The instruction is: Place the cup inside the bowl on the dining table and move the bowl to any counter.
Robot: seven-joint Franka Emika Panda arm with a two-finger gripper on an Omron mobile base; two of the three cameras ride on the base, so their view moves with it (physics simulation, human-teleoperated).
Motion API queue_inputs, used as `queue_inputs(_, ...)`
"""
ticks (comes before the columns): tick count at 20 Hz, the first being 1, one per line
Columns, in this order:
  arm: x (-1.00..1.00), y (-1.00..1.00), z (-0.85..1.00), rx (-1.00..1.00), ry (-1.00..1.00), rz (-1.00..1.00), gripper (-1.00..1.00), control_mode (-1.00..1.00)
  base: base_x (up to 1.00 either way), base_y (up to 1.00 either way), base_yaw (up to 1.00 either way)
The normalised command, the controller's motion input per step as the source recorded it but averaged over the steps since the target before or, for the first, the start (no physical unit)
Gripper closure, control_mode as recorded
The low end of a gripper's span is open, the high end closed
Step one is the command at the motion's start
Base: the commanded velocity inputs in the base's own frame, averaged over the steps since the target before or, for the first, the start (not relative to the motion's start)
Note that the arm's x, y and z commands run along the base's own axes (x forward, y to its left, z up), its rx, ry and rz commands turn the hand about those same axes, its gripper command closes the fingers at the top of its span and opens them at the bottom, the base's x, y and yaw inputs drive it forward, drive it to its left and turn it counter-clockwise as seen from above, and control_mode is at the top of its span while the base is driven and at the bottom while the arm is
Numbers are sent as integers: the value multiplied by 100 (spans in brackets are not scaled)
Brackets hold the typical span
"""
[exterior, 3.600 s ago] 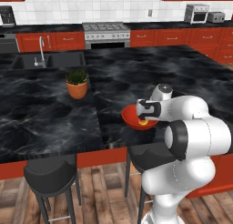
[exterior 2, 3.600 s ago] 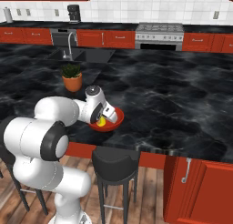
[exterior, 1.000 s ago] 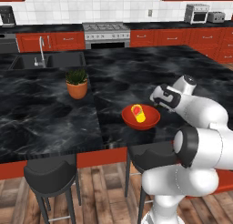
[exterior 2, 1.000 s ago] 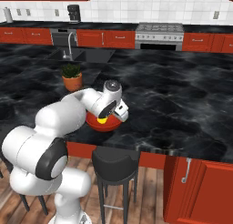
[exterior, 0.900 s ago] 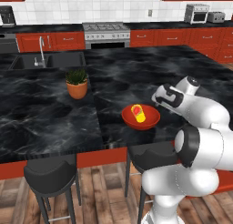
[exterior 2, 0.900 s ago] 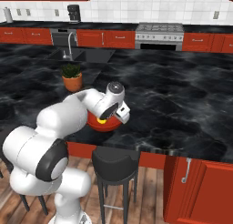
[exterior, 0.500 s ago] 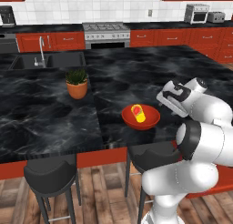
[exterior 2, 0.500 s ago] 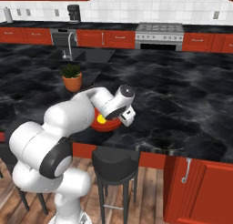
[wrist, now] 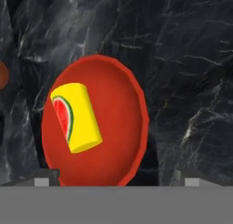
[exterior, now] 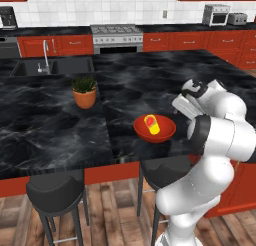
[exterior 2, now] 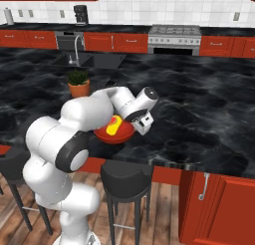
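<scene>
The red-orange bowl sits near the front edge of the dining table, with the small yellow cup lying on its side inside it. In the hand view the cup shows its red patch and rests in the left half of the bowl. My gripper hangs just right of the bowl, a little above the table top, open and holding nothing. From the right base view the gripper sits at the rim of the bowl, and the arm covers part of it. Both fingertips stand wide apart.
An orange plant pot stands left of the bowl on the table. Black stools sit below the table's front edge. The far counter with red drawers, a sink and a stove lie beyond.
The gripper has left the cup in the bowl and drawn away to the right of it, staying open. Bowl and cup have not moved in the last second.
</scene>
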Motion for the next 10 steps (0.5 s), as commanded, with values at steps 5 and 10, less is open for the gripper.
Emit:
queue_inputs(5, 11, 0, -1, 0, 5, 6, -100, -100, 0, 0, 0)
queue_inputs(10, 0, 0, -22, 0, 0, 4, -100, -100, 0, 0, 0)
